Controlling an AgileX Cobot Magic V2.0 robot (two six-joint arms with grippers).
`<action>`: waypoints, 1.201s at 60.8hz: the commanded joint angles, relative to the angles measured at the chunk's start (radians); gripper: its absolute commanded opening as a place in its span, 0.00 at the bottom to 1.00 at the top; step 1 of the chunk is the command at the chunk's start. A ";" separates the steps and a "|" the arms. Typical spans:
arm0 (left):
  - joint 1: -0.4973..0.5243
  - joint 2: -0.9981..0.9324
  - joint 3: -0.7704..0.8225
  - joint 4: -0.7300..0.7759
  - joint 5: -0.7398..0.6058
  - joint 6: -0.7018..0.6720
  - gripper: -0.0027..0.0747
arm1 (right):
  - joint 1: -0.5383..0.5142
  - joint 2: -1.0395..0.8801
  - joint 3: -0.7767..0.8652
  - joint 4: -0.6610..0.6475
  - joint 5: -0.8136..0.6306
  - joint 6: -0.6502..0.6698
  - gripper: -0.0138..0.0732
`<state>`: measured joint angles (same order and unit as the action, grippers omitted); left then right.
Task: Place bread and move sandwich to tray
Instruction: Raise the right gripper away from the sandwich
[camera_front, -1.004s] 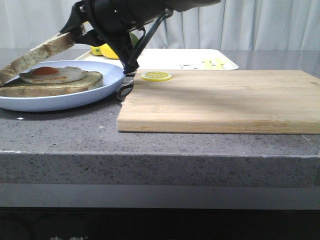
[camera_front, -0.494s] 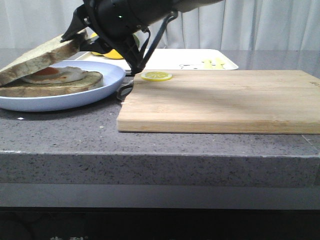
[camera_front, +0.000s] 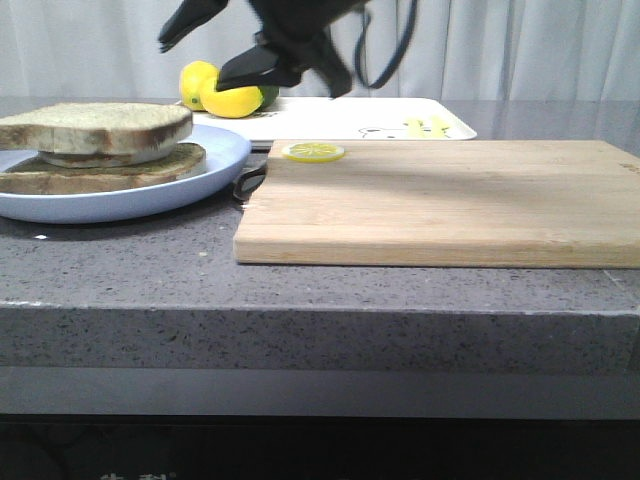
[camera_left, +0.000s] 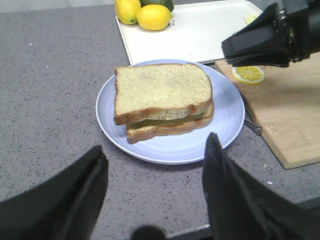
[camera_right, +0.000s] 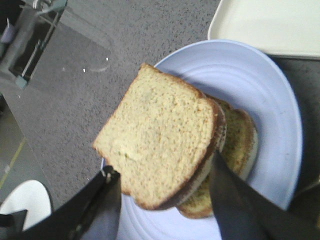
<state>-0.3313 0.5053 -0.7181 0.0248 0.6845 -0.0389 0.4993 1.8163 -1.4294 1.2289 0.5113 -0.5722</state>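
Bread on, sandwich stacked up on the blue plate

The bread (camera_left: 160, 90), a thick tan slice with brown crust, lay flat on top of the sandwich (camera_front: 100, 150), slightly skewed over the lower slice, egg barely peeking out between. The whole stack sat on the pale blue plate (camera_left: 227, 117). The white tray (camera_left: 195, 35) was just behind the plate, lemons in its corner.
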 joint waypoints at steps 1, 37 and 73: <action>-0.007 0.013 -0.030 0.002 -0.067 0.000 0.56 | -0.019 -0.115 -0.019 -0.117 0.053 -0.012 0.64; -0.007 0.013 -0.030 0.026 -0.067 0.000 0.56 | -0.026 -0.541 0.091 -1.130 0.355 0.476 0.64; -0.007 0.014 -0.030 0.040 -0.069 0.000 0.56 | -0.026 -1.065 0.676 -1.115 0.045 0.476 0.64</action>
<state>-0.3313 0.5053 -0.7181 0.0619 0.6845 -0.0373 0.4784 0.8111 -0.7751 0.1000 0.6701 -0.0951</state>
